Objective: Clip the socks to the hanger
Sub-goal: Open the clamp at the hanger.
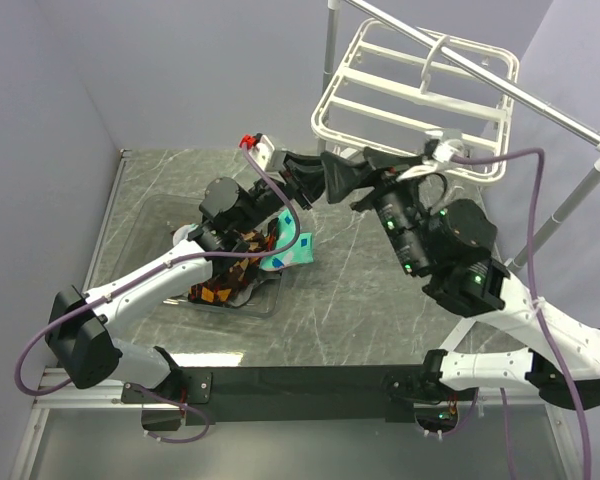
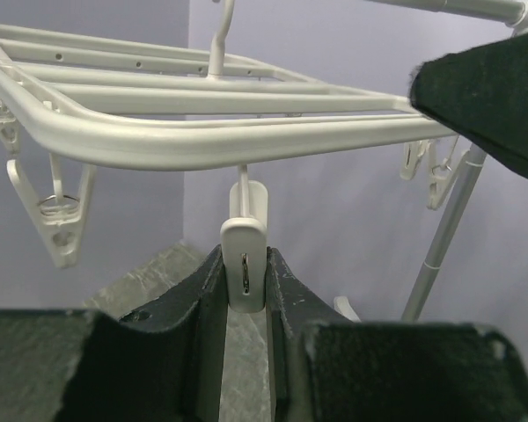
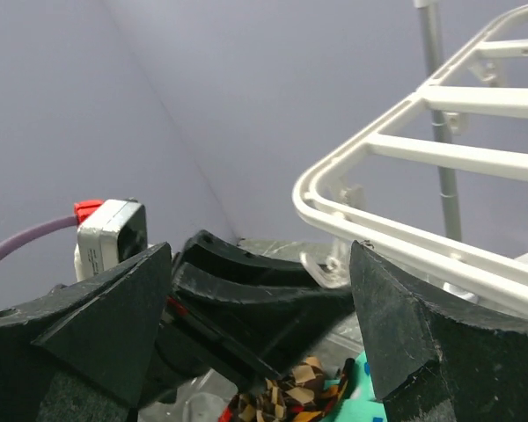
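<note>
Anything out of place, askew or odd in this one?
Nothing spilled or broken. One oddity: the left gripper pinches a clip under the hanger rim, yet the right gripper is open and empty, and the socks lie heaped down on the table.

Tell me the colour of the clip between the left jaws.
The clip is white; the left wrist view shows it best.

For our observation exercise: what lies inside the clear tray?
A mint sock and argyle socks lie heaped in the tray. The left arm crosses above it and covers part of the heap, so their number cannot be told.
</note>
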### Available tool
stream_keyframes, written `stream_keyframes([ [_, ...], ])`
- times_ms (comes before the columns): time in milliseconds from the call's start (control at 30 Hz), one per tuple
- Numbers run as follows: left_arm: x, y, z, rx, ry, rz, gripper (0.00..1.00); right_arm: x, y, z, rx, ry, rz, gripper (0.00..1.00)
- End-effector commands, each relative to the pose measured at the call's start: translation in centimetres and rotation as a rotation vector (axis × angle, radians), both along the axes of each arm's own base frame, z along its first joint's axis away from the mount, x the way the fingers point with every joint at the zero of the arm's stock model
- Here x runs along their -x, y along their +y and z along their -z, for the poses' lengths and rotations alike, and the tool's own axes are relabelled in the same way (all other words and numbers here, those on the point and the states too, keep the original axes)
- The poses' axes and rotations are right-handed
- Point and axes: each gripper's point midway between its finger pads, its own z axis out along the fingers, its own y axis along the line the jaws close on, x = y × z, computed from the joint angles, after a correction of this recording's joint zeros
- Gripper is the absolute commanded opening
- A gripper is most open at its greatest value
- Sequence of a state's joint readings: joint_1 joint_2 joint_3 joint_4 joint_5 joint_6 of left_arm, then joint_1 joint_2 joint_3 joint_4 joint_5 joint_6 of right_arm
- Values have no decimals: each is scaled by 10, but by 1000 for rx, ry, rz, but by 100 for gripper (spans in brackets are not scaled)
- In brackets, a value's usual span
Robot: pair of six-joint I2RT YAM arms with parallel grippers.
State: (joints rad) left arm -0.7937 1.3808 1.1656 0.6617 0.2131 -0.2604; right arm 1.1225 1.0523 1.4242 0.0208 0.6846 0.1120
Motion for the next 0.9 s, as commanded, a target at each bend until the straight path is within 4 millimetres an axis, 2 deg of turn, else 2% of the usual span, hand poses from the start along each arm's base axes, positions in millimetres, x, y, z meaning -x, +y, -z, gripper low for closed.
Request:
stream_keyframes([
  [0,14,5,-22,27,-28,37,17,-10,16,-1,31,10,-17,88],
  [300,17,6,-23,10,-11,49,16,-24,20,18,55,63,-24,86],
  [567,19,7,-24,20,8,61,16,-39,8,26,38,100,33,82],
  [867,23,8,-29,20,12,71,16,-51,15,35,53,135,34,80],
])
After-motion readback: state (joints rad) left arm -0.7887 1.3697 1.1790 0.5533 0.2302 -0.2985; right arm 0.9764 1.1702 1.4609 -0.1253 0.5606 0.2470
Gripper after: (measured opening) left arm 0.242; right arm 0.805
